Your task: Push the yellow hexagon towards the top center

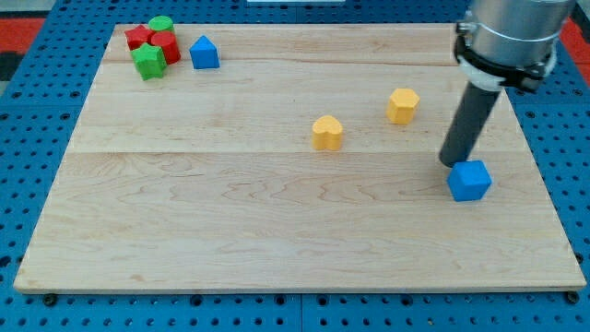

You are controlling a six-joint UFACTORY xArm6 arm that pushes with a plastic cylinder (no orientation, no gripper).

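My tip (453, 163) rests at the board's right side, touching or just beside the blue cube (470, 180), with no jaws to open or close; the yellow hexagon (403, 105) sits apart to its upper left, likely awaiting a push from its right side toward the top center, near a yellow heart-shaped block (327, 133)

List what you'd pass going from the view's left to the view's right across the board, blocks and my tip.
Red and green cluster → blue block → yellow heart → yellow hexagon → my tip → blue cube, just right of the tip.
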